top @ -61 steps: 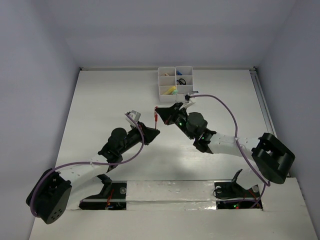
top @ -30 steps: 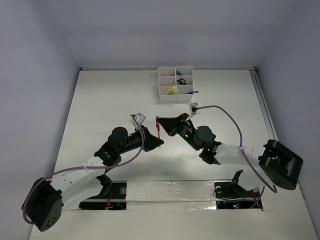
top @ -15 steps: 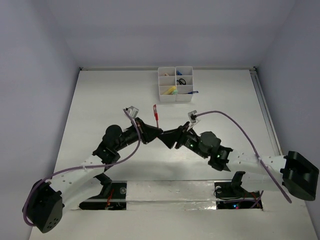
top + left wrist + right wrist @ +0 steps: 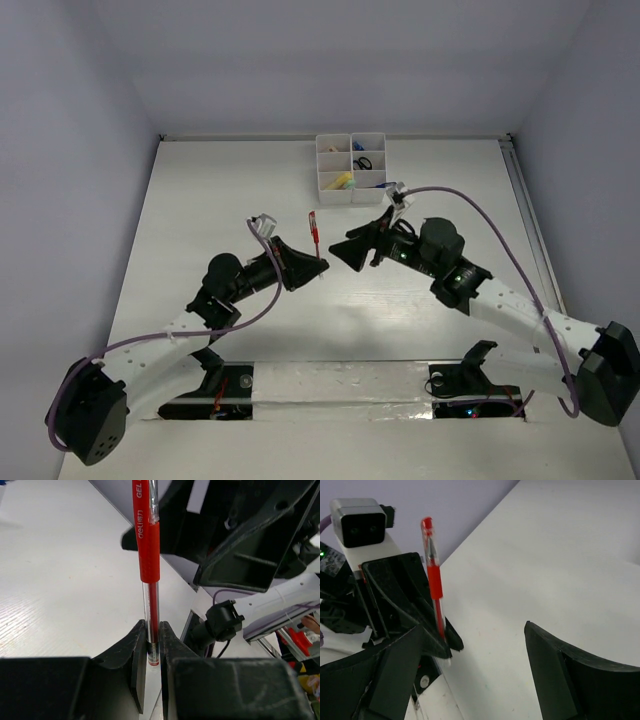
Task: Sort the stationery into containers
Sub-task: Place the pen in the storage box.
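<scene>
A white table (image 4: 220, 190) sits boxed in by pale lavender walls (image 4: 340, 60) at the back and both sides. Crinkled silvery tape (image 4: 340, 376) runs along its near edge. The light is soft and even.

Left gripper (image 4: 152, 630) jaws pinch the red pen (image 4: 149, 555) near its clear lower end. The pen stands upright and runs out of the top of the frame, with "GEL" and "deli" print on the red grip. Right arm (image 4: 250, 540) black housing sits close behind, upper right. White desk (image 4: 60, 580) at left.
</scene>
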